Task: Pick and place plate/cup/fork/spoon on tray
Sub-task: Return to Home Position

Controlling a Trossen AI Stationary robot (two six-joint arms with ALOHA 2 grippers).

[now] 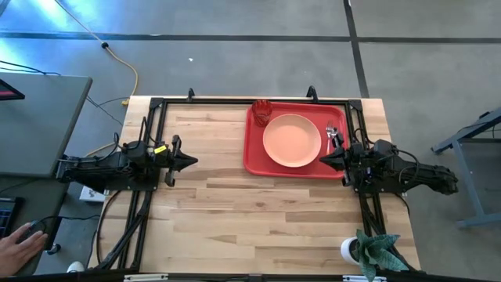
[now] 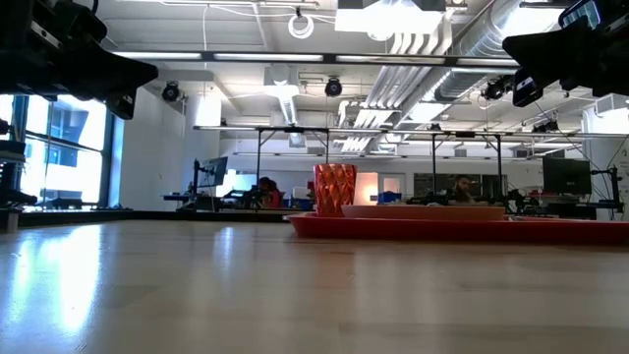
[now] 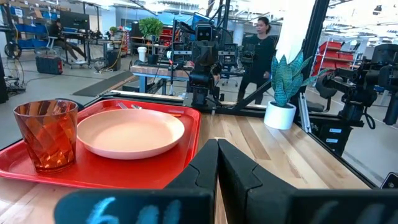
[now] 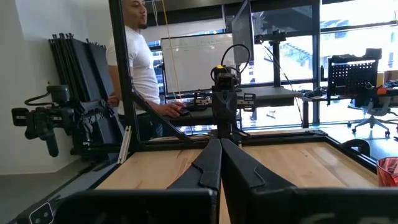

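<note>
Almost no legible text, label, brand, number or sign showing in any view. Blurred pale-blue marking sitting on left gripper (image 3: 217,163) housing in left wrist view, unreadable apart from a 6. Whiteboard (image 4: 198,62) behind person in right wrist view carrying nothing readable.

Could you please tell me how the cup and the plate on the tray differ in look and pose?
The cup is small, tall and upright; the plate is wide, low and flat. The cup is dark red-orange, see-through and faceted, while the plate is plain, opaque peach. The cup stands in a corner of the tray, the plate near its middle. Both rest on the red tray, untouched by either arm.
</note>
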